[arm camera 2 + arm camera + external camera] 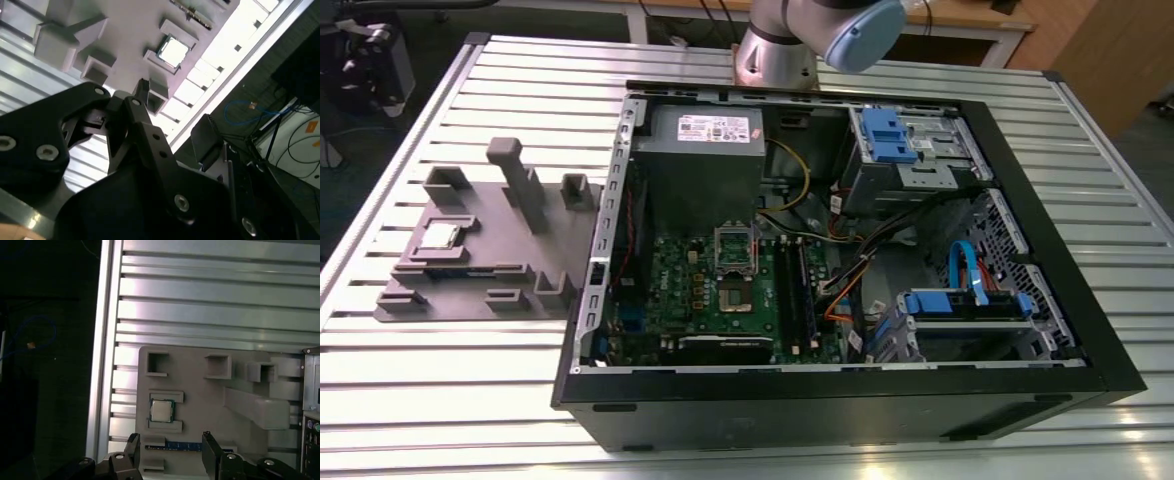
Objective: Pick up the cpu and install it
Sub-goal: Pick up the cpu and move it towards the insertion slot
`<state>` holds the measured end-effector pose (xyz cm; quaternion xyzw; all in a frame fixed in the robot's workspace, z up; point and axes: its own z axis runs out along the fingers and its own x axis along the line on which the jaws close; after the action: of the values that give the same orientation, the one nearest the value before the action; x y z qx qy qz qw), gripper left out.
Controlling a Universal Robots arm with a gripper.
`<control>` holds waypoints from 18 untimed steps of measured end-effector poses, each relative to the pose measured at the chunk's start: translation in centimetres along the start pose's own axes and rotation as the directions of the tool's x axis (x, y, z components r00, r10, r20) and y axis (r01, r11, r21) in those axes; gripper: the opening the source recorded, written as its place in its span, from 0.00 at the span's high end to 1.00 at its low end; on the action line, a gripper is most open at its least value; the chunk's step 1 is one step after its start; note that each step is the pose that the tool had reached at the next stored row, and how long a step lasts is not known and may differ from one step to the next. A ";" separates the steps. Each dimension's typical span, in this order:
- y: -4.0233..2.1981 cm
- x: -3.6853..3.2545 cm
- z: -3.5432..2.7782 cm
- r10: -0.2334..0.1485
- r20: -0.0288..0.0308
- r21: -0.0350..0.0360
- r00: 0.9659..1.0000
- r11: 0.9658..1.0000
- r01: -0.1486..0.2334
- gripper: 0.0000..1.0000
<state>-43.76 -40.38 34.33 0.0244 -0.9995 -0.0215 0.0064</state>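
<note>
The cpu (444,235), a small square chip with a pale metal top, lies flat in a recess of the grey fixture plate (480,270) at the exterior view's left, beside the computer case. It shows in both wrist views, cpu (161,411) and cpu (173,51), with nothing touching it. My gripper (170,442) hangs well above the fixture, open, its two dark fingers apart and nothing between them. In the second wrist view the gripper (172,112) sits short of the chip. On the motherboard (707,300) the socket (736,297) lies bare, its metal frame (735,248) swung up.
The open black computer case (854,400) lies on a slatted aluminium table (454,420). The arm's grey and blue joint (854,30) stands behind the case. Upright grey blocks (520,180) rise from the fixture. A memory stick (175,445) lies in a slot beside the chip.
</note>
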 end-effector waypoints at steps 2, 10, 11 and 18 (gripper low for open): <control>-0.01 0.15 0.37 0.000 0.000 0.000 1.000 1.000 0.000 0.39; -0.24 0.43 1.81 0.000 0.000 0.000 1.000 1.000 0.000 0.39; -0.30 0.44 2.00 0.000 0.000 0.000 1.000 1.000 0.000 0.39; -0.82 0.49 3.24 0.000 0.000 0.000 1.000 1.000 0.000 0.39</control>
<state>-44.26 -41.08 31.06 0.0244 -0.9995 -0.0215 0.0064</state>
